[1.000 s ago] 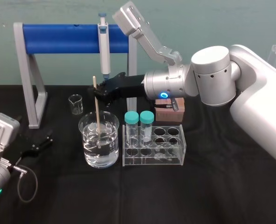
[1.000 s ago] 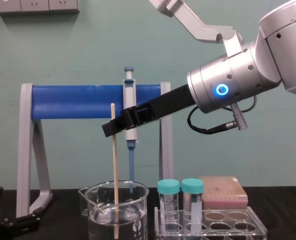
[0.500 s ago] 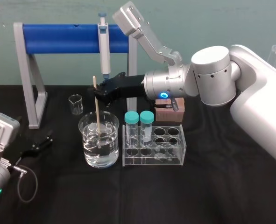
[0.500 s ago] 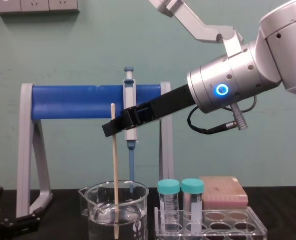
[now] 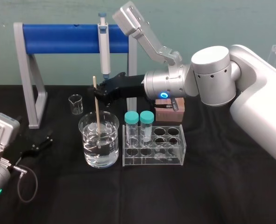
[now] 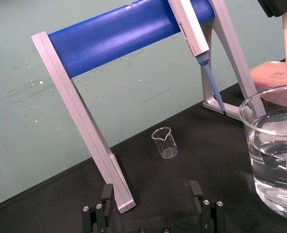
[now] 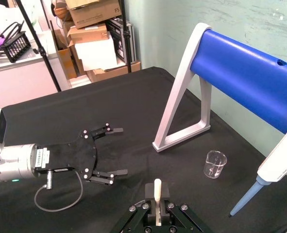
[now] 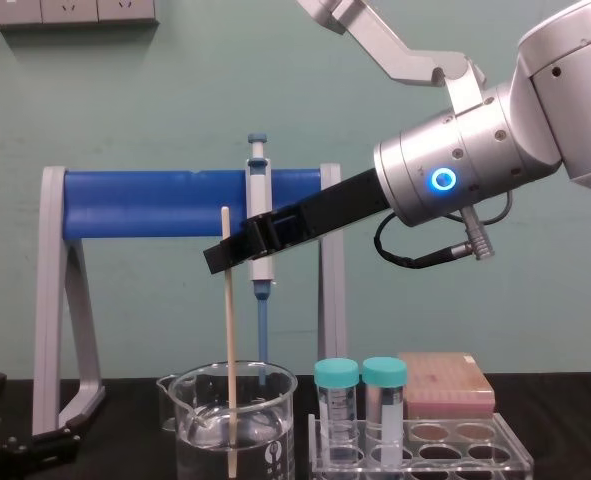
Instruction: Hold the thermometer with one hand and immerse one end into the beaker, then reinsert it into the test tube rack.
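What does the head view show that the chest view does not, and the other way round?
Head view: the parked left arm at the near left, and the open holes of the test tube rack seen from above. Chest view: wall sockets, the white mark on the beaker, and the lower end of the thermometer under the water line. Both: the right gripper shut on the thermometer near its top, the rod standing in the beaker, the pipette hanging on the blue stand, two teal-capped tubes in the rack.

The right arm (image 5: 212,77) is bulky, silver-white, with a blue ring light (image 8: 441,181) and flat black right gripper (image 8: 225,258); the grey left arm (image 5: 1,133) has a grey cable (image 5: 35,179) and black left gripper (image 7: 118,150).
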{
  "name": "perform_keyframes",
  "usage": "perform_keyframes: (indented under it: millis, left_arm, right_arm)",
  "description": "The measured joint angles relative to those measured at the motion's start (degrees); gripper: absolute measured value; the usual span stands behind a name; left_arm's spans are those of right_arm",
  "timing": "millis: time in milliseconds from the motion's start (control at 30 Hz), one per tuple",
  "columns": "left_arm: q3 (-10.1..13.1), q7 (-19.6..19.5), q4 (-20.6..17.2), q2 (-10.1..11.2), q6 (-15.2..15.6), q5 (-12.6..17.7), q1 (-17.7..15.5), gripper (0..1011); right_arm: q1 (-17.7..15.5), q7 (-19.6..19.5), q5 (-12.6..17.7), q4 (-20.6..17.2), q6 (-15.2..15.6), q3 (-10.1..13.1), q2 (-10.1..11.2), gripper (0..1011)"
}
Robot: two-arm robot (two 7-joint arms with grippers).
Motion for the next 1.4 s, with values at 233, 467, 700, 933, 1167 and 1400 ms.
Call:
perform_keyframes:
  millis: [233,467,700,933,1167,1400]
  left_arm:
    - [0.0,0.0,0.0,0.0,0.0,0.0,0.0,1004]
    - [0.0,0.0,0.0,0.0,0.0,0.0,0.0,1004]
    - [0.0,0.0,0.0,0.0,0.0,0.0,0.0,1004]
    - [0.0,0.0,0.0,0.0,0.0,0.0,0.0,1004]
    - [0.0,0.0,0.0,0.0,0.0,0.0,0.0,1004]
    - [0.0,0.0,0.0,0.0,0.0,0.0,0.0,1004]
  right_arm:
    - [0.0,0.0,0.0,0.0,0.0,0.0,0.0,48]
    - [0.0,0.0,0.0,0.0,0.0,0.0,0.0,48]
    - [0.0,0.0,0.0,0.0,0.0,0.0,0.0,48]
    - [0.0,0.0,0.0,0.0,0.0,0.0,0.0,48]
    - [0.0,0.0,0.0,0.0,0.0,0.0,0.0,48]
    - [0.0,0.0,0.0,0.0,0.0,0.0,0.0,48]
